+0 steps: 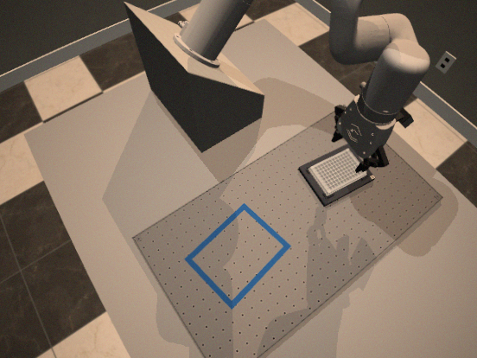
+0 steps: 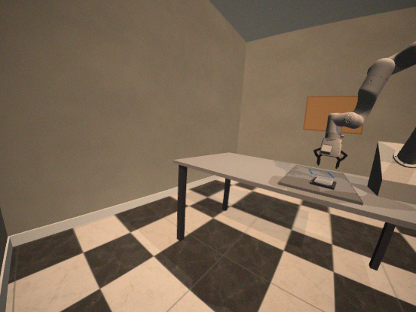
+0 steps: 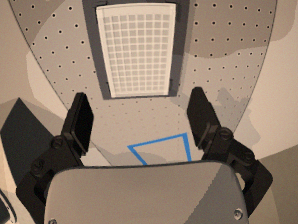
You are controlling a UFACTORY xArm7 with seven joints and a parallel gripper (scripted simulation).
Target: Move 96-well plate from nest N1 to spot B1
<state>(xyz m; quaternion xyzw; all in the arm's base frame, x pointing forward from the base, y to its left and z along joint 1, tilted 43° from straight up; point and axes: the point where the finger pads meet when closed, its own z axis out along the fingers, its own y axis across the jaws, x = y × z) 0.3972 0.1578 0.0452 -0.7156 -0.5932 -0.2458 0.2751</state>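
Observation:
The white 96-well plate [image 1: 335,171] lies flat in the dark plate nest [image 1: 337,175] at the right part of the perforated deck. It also shows in the wrist view [image 3: 136,50] and in the exterior view [image 2: 323,182]. My gripper [image 1: 358,149] [image 2: 328,161] hangs open and empty above the plate's far end, well clear of it. In the wrist view the two fingers stand wide apart, with the plate ahead of them. The blue taped outline [image 1: 238,255] lies on the left part of the deck, away from the nest, and shows between the fingers.
A large dark wedge-shaped pedestal [image 1: 194,82] carrying the arm's base stands on the table behind the deck. The perforated deck plate [image 1: 285,242] lies on a grey table [image 2: 286,177] with its edge close to the deck's right side.

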